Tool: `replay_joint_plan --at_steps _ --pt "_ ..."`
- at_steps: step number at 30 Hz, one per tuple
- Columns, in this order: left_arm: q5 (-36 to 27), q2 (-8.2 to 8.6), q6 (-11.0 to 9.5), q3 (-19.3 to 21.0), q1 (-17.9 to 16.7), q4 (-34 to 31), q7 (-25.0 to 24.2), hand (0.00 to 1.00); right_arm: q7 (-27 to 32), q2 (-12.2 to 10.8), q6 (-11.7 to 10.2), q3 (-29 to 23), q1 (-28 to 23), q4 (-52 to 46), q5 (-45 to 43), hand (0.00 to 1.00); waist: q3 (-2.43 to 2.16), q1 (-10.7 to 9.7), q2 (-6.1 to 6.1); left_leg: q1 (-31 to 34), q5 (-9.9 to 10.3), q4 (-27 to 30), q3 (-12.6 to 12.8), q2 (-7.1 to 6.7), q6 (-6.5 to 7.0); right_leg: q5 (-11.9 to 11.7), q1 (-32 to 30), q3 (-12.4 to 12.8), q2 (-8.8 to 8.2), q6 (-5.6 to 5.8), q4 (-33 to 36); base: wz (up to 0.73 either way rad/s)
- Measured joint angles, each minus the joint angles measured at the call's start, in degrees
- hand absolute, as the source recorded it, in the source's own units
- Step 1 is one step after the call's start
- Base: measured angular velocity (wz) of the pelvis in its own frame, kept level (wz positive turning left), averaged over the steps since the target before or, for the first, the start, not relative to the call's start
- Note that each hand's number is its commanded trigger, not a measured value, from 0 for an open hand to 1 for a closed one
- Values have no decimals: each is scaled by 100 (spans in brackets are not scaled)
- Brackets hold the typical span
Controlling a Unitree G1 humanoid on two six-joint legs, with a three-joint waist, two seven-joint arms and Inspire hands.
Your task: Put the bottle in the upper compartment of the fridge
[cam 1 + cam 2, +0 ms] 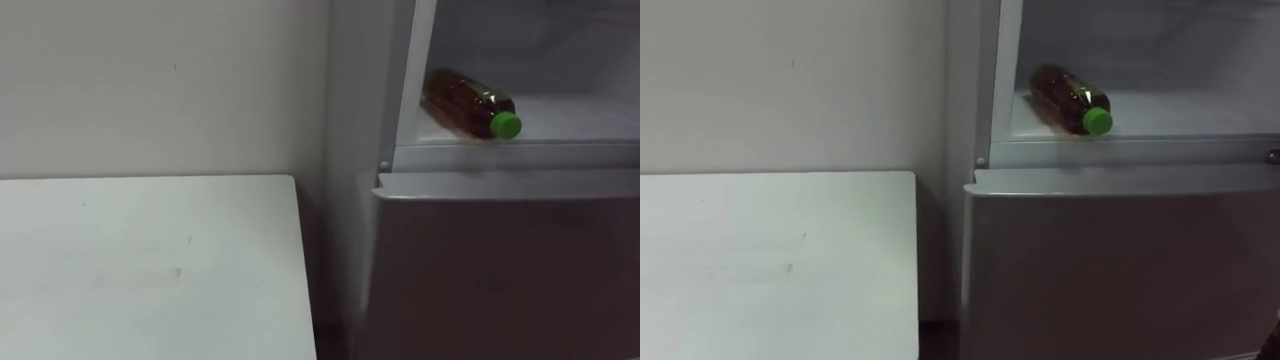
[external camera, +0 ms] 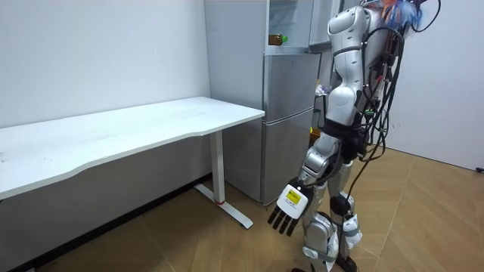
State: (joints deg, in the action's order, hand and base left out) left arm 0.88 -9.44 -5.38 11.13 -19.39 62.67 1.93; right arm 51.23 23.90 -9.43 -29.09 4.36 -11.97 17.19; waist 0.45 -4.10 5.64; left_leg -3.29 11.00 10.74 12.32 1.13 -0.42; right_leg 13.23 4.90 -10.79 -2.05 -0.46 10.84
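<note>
Room view: robot stands upright, facing the front of a tall silver-grey three-compartment fridge (image 2: 291, 113). Its left hand (image 2: 290, 204) hangs low at its side, near the floor. Fingers point down, straight and relaxed, holding nothing. The hand is well apart from the fridge.

Eye views: upper fridge compartment (image 1: 560, 110) is open, with a pale interior. The brown translucent plastic bottle with a green cap (image 1: 470, 103) lies on its side on the compartment floor, close to the left inner wall and near the front edge. Its cap points near and right. Nothing else touches it.

Below, the grey middle fridge door (image 1: 500, 270) is closed.

Left of the fridge stands a white rectangular table (image 1: 150, 260), its far edge against a plain white wall (image 1: 150, 80). A narrow dark gap separates the table from the fridge side.
</note>
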Motion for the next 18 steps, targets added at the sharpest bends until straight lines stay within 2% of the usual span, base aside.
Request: replay_joint_plan --at_steps 1,4,9,13,15,18 --pt "38 -1 0 0 12 13 0 0 -80 232 -61 9 213 -91 -10 0 -1 17 30 1 0 1 -1 0 0 0 7 0 2 -1 -14 0" --pt "105 -43 0 -2 20 37 1 0 -282 542 -166 10 437 -259 -161 0 -14 125 95 2 1 5 -8 4 -1 -2 25 -5 6 -4 -27 0" --pt "111 -70 21 -12 29 44 32 0 -612 560 -302 89 528 -469 -397 0 0 201 115 78 3 45 -86 -3 1 -5 23 -61 2 -7 -31 8" --pt "227 -66 139 -45 47 51 39 0 -763 560 -303 118 574 -511 -400 0 -7 313 59 94 5 55 -150 4 1 -5 17 -101 3 -7 -40 6" --pt "341 -65 184 -62 49 71 37 0 -881 560 -303 239 575 -573 -401 0 -25 315 26 99 4 55 -155 10 1 -7 9 -110 5 -11 -32 0" --pt "385 -68 188 -58 69 116 26 0 -1165 560 -302 399 573 -664 -399 0 -23 311 -13 105 4 57 -159 10 1 -9 3 -123 2 -15 -22 0"
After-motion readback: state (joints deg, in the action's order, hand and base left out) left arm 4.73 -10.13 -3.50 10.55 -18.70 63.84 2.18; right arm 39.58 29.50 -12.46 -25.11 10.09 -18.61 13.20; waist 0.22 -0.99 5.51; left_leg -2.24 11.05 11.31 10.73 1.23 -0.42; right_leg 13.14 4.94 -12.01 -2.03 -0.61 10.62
